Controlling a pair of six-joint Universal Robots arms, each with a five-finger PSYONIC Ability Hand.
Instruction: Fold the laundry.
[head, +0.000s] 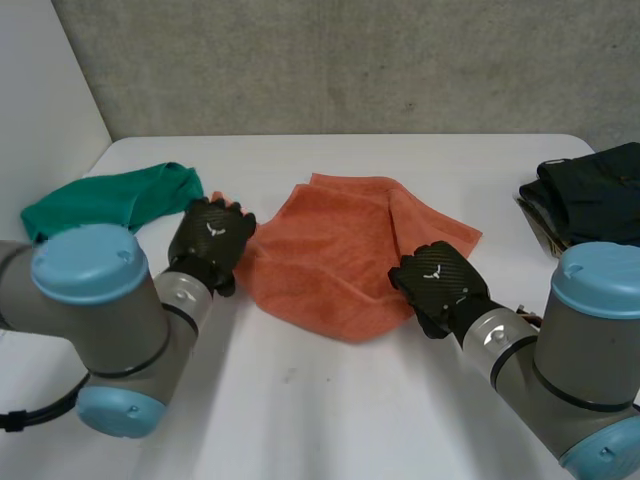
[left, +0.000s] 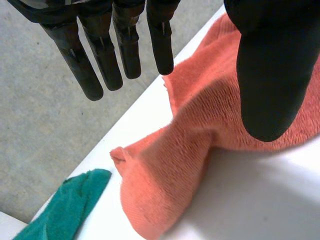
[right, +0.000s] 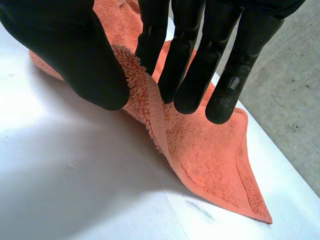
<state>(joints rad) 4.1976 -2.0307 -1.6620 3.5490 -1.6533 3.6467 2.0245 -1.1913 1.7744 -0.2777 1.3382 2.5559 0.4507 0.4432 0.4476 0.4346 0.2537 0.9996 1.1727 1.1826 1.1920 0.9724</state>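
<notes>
**One-sided hold on the orange towel (head: 340, 255): likely faults**

Far left: green cloth (head: 110, 200), bunched on the white table (head: 330, 400) just beside the left arm, near the orange towel's left corner but apart from it.

Next: left hand (head: 212, 238), fingers (left: 100, 55) straight and spread away from the thumb. Poised over the towel's left corner, clasping nothing.

Centre: orange towel, rumpled and partly doubled over itself, lying on the table between the two hands.

Right of centre: right hand (head: 437, 280), thumb and fingers (right: 180, 75) closed on a raised ridge at the towel's right edge, pinching it.

Far right: dark garments (head: 595, 195), piled at the table's edge, well apart from the towel.

Faults to expect, judged from this arrangement:
- Skewed fold, or dragging of the whole towel rightward, owing to a pull on one side with the left corner unheld.
- Loss of the pinched ridge on lifting, owing to a shallow hold near the hem.
- Snagging of the green cloth by the left arm, owing to closeness.

Lie of the towel's lower layers: hidden.
</notes>
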